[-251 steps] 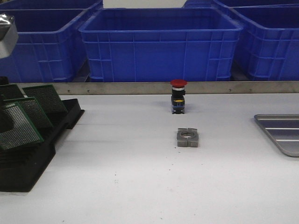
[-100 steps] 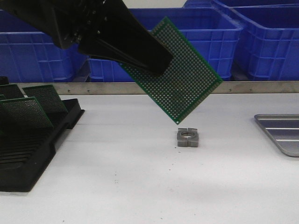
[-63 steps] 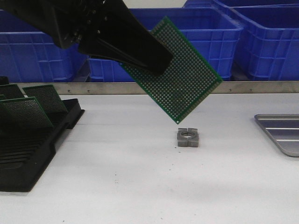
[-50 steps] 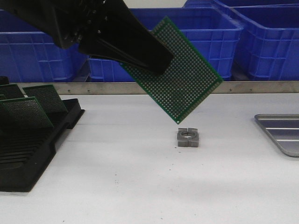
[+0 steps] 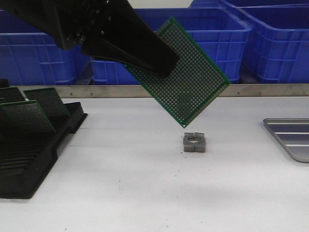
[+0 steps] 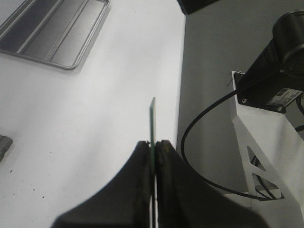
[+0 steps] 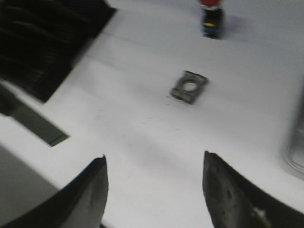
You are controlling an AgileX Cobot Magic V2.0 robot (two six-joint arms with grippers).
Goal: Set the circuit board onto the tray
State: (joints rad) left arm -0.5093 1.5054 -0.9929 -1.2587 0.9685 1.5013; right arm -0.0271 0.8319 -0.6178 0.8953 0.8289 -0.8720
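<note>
My left gripper (image 5: pixel 161 60) is shut on a green perforated circuit board (image 5: pixel 193 79) and holds it tilted, high above the middle of the table. In the left wrist view the board shows edge-on (image 6: pixel 152 118) between the closed fingers of the left gripper (image 6: pixel 154 142). The silver-grey ribbed tray (image 5: pixel 289 137) lies at the table's right edge, apart from the board; it also shows in the left wrist view (image 6: pixel 52 33). My right gripper (image 7: pixel 154 161) is open and empty above the table; it does not show in the front view.
A black slotted rack (image 5: pixel 29 154) with several green boards (image 5: pixel 46 104) stands at the left. A grey metal block with a hole (image 5: pixel 194 142) lies mid-table. A red-capped push button (image 7: pixel 211 16) stands beyond it. Blue bins (image 5: pixel 164 48) line the back.
Since 2.5 s ago my left gripper has lifted a board out of the rack and carried it over the middle of the table. Over the last second the board has stayed still; my right gripper is moving.
</note>
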